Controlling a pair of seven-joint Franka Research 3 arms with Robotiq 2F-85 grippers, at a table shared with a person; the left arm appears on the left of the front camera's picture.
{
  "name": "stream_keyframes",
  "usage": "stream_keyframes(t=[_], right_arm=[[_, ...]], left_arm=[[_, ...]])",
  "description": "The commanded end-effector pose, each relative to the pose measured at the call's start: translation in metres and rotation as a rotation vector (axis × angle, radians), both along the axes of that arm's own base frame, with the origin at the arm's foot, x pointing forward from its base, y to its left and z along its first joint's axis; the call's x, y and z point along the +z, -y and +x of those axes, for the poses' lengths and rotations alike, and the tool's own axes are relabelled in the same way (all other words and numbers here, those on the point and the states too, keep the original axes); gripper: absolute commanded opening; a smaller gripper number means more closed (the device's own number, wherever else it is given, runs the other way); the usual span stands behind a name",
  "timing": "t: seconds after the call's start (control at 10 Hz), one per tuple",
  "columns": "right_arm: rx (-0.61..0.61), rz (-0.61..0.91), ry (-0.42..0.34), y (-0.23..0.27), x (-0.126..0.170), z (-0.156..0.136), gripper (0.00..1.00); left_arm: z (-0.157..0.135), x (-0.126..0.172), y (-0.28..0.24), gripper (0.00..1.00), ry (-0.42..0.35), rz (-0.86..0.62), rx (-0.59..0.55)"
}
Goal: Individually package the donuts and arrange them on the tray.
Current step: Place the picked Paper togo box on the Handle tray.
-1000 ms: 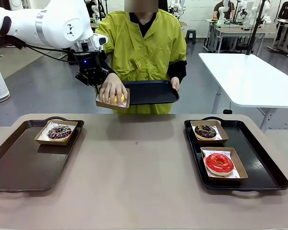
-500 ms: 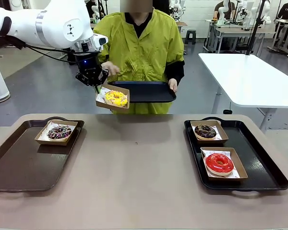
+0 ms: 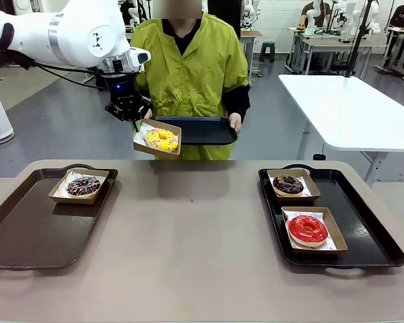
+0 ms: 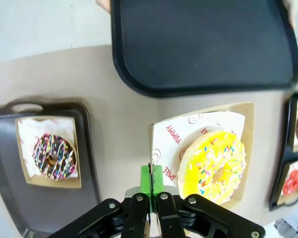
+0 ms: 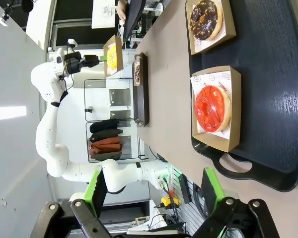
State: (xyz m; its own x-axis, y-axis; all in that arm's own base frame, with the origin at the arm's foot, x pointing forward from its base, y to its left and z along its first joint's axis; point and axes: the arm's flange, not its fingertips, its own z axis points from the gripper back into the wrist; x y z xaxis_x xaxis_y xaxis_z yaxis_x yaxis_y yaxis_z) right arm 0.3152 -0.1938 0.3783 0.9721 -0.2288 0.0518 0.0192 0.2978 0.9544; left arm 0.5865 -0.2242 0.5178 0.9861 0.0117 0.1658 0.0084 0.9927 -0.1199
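We find the yellow sprinkled donut (image 3: pixel 161 139) lying in a shallow cardboard box (image 3: pixel 143 147) held in the air beyond the table's far edge, just in front of the person (image 3: pixel 192 67). The left gripper (image 3: pixel 134 120) is clenched on that box's rim. From the left wrist camera we get what the front camera cannot give: the green pads (image 4: pixel 152 179) pressed flat together on the box edge, with the box's white paper liner (image 4: pixel 165 148) beside them. On that paper we read "YUMMY" and "SMILE" in red print, along with small drawn faces.

The person holds a black tray (image 3: pixel 196 129) level just behind the box; in the wrist view a fingertip shows at each upper corner of it.

On the table (image 3: pixel 188 229) we see the chocolate donut with pink-white sprinkles (image 3: pixel 83 186) in its own box on the left-hand tray (image 3: pixel 27 235). On the right-hand tray (image 3: pixel 377 249) the dark chocolate donut (image 3: pixel 288 184) sits boxed at the far end and the glossy red donut (image 3: pixel 308 229) boxed nearer us, the two boxes just apart.

The right wrist camera looks down along that tray and shows the right gripper (image 5: pixel 154 191) released, its green-padded fingers spread wide and holding nothing, well back from the red donut's box.

Far at the right, in the front view, a dark shirt bears lettering we make out as "CELINE".
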Motion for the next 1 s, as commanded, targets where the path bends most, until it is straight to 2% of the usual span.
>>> stream_keyframes(t=[0.0,0.3,0.5,0.8,0.9], right_arm=[[0.004,0.010,-0.011,0.000,0.001,-0.003,1.00],[0.004,0.010,-0.011,0.000,0.001,-0.003,1.00],[0.004,0.010,-0.011,0.000,0.001,-0.003,1.00],[0.004,0.010,-0.011,0.000,0.001,-0.003,1.00],[0.004,0.010,-0.011,0.000,0.001,-0.003,1.00]], left_arm=[[-0.050,0.018,-0.056,0.01,-0.065,-0.044,-0.056],[-0.118,0.017,-0.125,0.01,-0.065,0.077,-0.116],[-0.154,0.006,-0.169,0.01,-0.075,0.146,-0.079],[-0.169,-0.003,-0.200,0.01,-0.077,0.165,0.025],[-0.159,-0.001,-0.192,0.01,-0.069,0.190,0.086]])
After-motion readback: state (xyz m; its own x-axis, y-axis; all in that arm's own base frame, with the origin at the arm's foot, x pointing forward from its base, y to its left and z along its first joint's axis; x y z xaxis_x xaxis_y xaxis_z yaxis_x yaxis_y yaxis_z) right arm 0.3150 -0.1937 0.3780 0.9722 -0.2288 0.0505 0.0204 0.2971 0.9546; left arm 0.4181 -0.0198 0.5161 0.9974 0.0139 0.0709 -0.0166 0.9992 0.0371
